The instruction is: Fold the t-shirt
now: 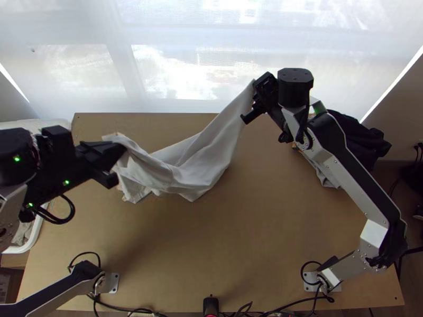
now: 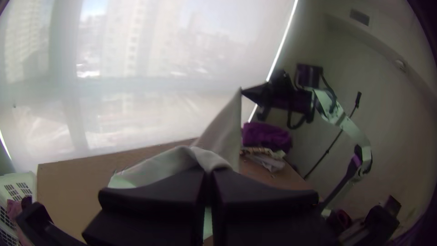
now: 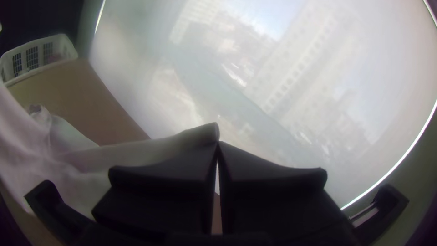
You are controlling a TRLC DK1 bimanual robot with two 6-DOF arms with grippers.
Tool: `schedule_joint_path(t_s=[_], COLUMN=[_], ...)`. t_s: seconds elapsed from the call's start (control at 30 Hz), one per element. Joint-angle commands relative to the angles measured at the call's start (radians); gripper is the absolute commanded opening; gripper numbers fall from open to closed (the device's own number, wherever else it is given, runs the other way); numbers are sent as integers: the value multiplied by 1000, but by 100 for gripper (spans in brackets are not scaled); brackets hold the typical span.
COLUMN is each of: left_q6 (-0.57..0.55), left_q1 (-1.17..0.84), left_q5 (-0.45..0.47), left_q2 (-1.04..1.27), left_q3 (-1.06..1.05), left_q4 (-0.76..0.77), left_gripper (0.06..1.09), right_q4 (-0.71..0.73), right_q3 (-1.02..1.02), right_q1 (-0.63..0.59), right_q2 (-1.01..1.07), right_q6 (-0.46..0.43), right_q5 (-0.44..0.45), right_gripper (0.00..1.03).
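A: What do we see from the top?
B: We have the pale t-shirt slung in loose folds between our grippers, over the far left and middle of the table. Tabletop runs from beneath it to the near edge.
A: And at the sides?
B: We see a white basket by the left edge and dark cloth near the far right corner.
A: Our left wrist view?
B: Our left gripper has its fingers pressed together on bunched shirt fabric.
A: Our right wrist view?
B: Our right gripper pinches a raised end of the shirt, drawn taut toward its tips.
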Motion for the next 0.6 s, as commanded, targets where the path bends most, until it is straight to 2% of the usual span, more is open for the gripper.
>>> schedule_joint_path(t_s=[0.0,0.17,0.33,0.37,0.4,0.43,0.47,0.53,0.57], left_q6=[-38,-72,-122,-132,-133,-132,-132,-127,-122], left_q1=[-166,-255,-307,-318,-327,-333,-339,-345,-345], left_q5=[88,126,204,212,215,218,218,216,215], left_q2=[-45,-34,1,9,18,32,46,75,92], left_q3=[-249,-337,-386,-390,-393,-392,-389,-373,-363], left_q4=[-19,7,49,58,66,70,70,69,64], left_gripper=[9,9,9,13,21,33,52,95,104], right_q4=[72,106,149,153,155,155,155,155,155], right_q3=[-124,-167,-207,-216,-221,-225,-231,-242,-244], right_q1=[-73,-104,-130,-135,-141,-143,-143,-143,-143], right_q2=[6,15,17,15,14,12,9,-3,-9], right_q6=[22,22,29,39,45,46,46,54,66], right_q5=[-20,-33,-36,-36,-36,-36,-34,-34,-34], right_gripper=[3,3,3,3,3,3,5,26,40])
